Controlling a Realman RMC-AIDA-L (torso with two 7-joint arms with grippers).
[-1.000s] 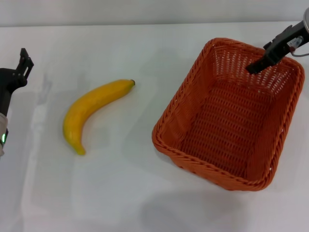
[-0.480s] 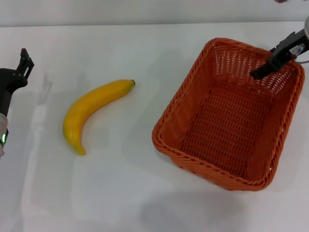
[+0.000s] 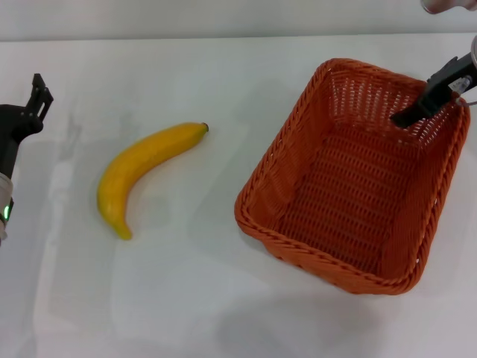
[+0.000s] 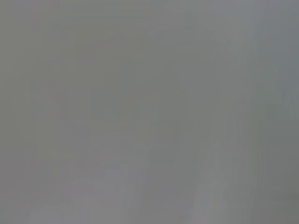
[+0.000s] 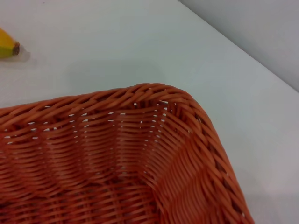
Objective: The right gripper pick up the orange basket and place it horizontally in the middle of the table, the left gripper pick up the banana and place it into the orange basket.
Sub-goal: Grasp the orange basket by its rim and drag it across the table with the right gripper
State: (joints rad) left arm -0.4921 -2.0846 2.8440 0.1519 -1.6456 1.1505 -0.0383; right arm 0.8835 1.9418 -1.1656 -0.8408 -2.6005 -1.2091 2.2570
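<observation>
White table (image 3: 223,74) filled the scene, glossy and plain, with a pale wall strip along its far edge. On my right side sat the basket (image 3: 350,179), its long axis skewed diagonally rather than lying horizontal, and off toward the right rather than central; I judged the first step, relocating and squaring it, as not yet done. My right gripper (image 3: 417,108) hung over the basket's far end, just inside the braided rim near the far-right corner, angled down toward the inner wall, presumably to pinch that rim wall between the fingers; whether those fingers stood apart or together I could not tell from the head view. My right wrist view showed only a woven corner of the basket (image 5: 140,154) close below, the bare table beyond it, and the dark stem tip of the banana (image 5: 7,44) at one edge. The banana (image 3: 141,168) lay on the table, well apart from the basket, stem pointing toward it. My left gripper (image 3: 33,97) waited at the table's left edge, clear of the banana, likely parked until the basket was placed; its finger state was likewise indeterminate. My left wrist view showed featureless grey.
</observation>
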